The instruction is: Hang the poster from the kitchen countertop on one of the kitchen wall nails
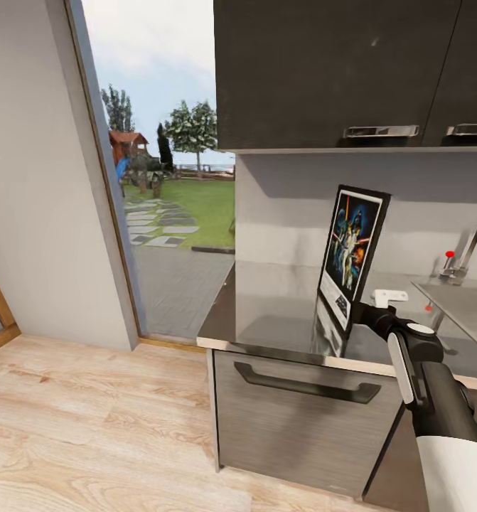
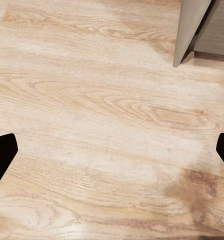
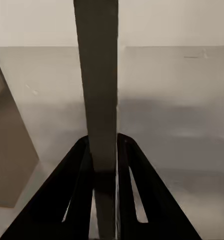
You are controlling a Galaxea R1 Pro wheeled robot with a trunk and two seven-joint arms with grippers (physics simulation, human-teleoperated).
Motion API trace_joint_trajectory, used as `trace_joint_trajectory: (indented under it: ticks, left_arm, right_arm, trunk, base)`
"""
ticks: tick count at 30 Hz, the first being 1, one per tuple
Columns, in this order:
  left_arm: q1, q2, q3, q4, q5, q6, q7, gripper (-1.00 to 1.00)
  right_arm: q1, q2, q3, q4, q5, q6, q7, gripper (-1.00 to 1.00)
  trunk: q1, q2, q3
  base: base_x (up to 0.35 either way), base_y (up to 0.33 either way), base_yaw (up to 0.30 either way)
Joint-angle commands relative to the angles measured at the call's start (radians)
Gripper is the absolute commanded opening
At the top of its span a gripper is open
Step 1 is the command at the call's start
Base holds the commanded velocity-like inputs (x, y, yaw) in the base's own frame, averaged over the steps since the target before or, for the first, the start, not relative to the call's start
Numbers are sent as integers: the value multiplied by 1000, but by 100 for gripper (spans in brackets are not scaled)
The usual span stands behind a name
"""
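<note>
The poster stands upright and slightly tilted just above the kitchen countertop, its Star Wars artwork facing left in the head view. My right gripper is shut on the poster's lower edge. In the right wrist view the poster runs edge-on as a dark strip pinched between the two fingers. My left gripper is open above the wooden floor, with only its dark fingertips at the picture's sides. No wall nail can be made out.
Dark upper cabinets hang close above the poster. A steel sink with a tap lies to the right, and a small white object rests behind the gripper. A glass door to the garden is on the left. A cabinet corner meets the floor.
</note>
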Motion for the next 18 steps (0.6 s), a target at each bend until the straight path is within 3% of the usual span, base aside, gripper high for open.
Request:
trace_joint_trajectory:
  ticks: [1, 8, 9, 18]
  left_arm:
    - [0, 0, 1, -1, 0, -2, 0, 100]
    - [0, 0, 1, -1, 0, -2, 0, 100]
    - [0, 0, 1, -1, 0, -2, 0, 100]
    - [0, 0, 1, -1, 0, -2, 0, 100]
  right_arm:
    - [-1, 0, -1, -1, -2, 6, 3, -100]
    - [-1, 0, -1, -13, -3, 6, 3, -100]
    - [-1, 2, 2, -70, -4, 21, 5, -100]
    - [-1, 6, 3, -129, -4, 72, 5, -100]
  trunk:
    - [0, -1, -1]
    - [0, -1, -1]
    - [0, -1, -1]
    - [0, -1, -1]
  base:
    - [0, 0, 0]
    - [0, 0, 0]
    - [0, 0, 0]
    - [0, 0, 0]
